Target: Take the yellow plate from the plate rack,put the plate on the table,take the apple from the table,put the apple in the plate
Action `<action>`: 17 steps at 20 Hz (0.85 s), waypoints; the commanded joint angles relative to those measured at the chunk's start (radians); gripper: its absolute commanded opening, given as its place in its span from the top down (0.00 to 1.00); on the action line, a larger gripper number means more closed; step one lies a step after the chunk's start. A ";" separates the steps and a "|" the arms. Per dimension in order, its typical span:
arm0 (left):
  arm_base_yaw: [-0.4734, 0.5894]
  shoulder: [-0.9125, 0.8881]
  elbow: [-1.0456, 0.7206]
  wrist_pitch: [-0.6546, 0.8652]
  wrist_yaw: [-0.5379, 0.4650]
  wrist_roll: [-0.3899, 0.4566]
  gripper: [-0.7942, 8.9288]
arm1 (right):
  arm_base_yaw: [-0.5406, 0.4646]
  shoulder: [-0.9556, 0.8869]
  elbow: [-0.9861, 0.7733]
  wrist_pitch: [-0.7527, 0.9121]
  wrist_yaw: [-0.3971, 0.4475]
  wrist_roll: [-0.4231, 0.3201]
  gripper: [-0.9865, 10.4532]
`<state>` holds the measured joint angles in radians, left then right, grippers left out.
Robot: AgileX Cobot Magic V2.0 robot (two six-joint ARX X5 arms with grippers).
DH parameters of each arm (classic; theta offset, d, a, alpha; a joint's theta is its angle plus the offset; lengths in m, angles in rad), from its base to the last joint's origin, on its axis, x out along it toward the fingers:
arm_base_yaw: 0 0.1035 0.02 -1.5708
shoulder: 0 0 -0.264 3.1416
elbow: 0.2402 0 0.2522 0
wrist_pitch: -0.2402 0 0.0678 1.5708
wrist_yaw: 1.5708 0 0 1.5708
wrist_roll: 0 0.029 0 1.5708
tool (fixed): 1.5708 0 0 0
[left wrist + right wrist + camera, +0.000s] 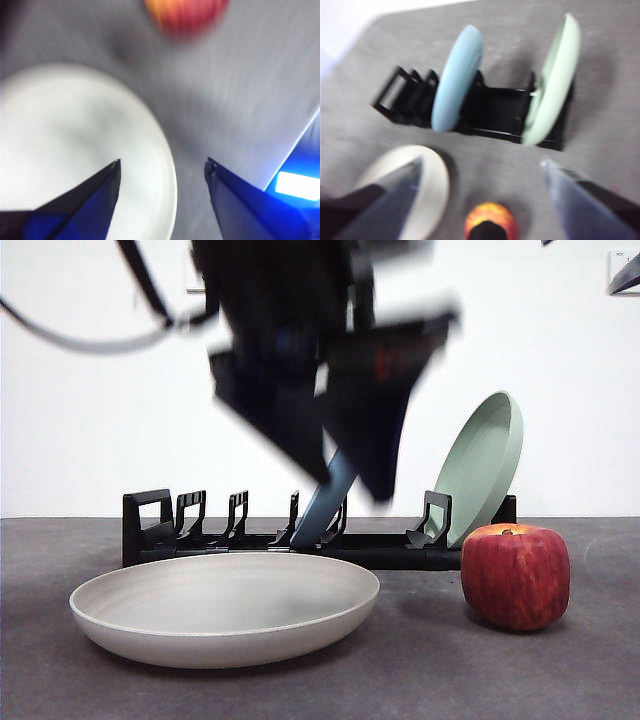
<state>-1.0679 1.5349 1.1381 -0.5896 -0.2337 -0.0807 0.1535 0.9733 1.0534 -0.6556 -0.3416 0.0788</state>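
Observation:
The yellow plate (225, 605) lies flat on the table (420, 660), in front of the black plate rack (150, 530). To its right stands the dark red apple (515, 575), apart from the plate. My left gripper (350, 485) hangs blurred above the plate's right side, open and empty; its wrist view shows the plate (75, 150) under the left gripper (163, 162) and the apple (185, 12) beyond. My right gripper (481, 161) is open and empty, high over the plate (420, 180), apple (490, 220) and rack (495, 112).
A blue plate (325, 505) leans in the middle of the rack and a sage-green plate (485, 465) stands at its right end. A black tip (625, 275) shows at the top right corner. A white wall closes the back.

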 commanded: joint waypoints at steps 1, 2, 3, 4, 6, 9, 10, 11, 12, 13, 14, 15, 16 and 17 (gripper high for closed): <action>0.004 -0.129 -0.004 0.058 -0.032 -0.024 0.62 | 0.079 0.006 0.043 -0.070 0.088 -0.070 0.49; 0.004 -0.193 -0.004 0.085 -0.068 -0.024 0.62 | 0.116 0.013 0.061 -0.104 0.122 -0.079 0.49; 0.004 -0.259 -0.004 0.110 -0.111 -0.023 0.62 | 0.152 0.025 0.077 -0.134 0.152 -0.081 0.49; 0.004 -0.326 -0.004 0.130 -0.156 -0.019 0.62 | 0.189 0.041 0.090 -0.159 0.175 -0.081 0.48; 0.004 -0.460 -0.004 0.167 -0.249 0.018 0.63 | 0.259 0.082 0.108 -0.188 0.241 -0.077 0.39; 0.004 -0.650 -0.004 0.216 -0.384 0.086 0.63 | 0.339 0.169 0.109 -0.190 0.327 -0.077 0.38; 0.004 -0.700 -0.004 0.222 -0.412 0.095 0.63 | 0.353 0.199 0.109 -0.193 0.346 -0.077 0.38; 0.004 -0.752 -0.004 0.224 -0.440 0.108 0.63 | 0.365 0.237 0.109 -0.196 0.352 -0.077 0.39; 0.004 -0.795 -0.004 0.222 -0.463 0.110 0.63 | 0.369 0.271 0.109 -0.203 0.351 -0.077 0.39; 0.003 -0.843 -0.004 0.221 -0.495 0.112 0.63 | 0.373 0.314 0.109 -0.215 0.352 -0.077 0.39; 0.004 -0.878 -0.004 0.221 -0.514 0.113 0.63 | 0.373 0.352 0.109 -0.224 0.352 -0.077 0.39; 0.003 -0.917 -0.004 0.221 -0.533 0.116 0.63 | 0.373 0.397 0.109 -0.233 0.352 -0.077 0.39; 0.003 -0.944 -0.004 0.220 -0.535 0.119 0.63 | 0.373 0.435 0.109 -0.235 0.351 -0.077 0.39; 0.003 -0.972 -0.004 0.219 -0.542 0.119 0.63 | 0.373 0.476 0.109 -0.236 0.350 -0.077 0.39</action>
<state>-1.0672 0.5610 1.1389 -0.3717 -0.7761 0.0235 0.5240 1.4376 1.1614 -0.8906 0.0048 0.0067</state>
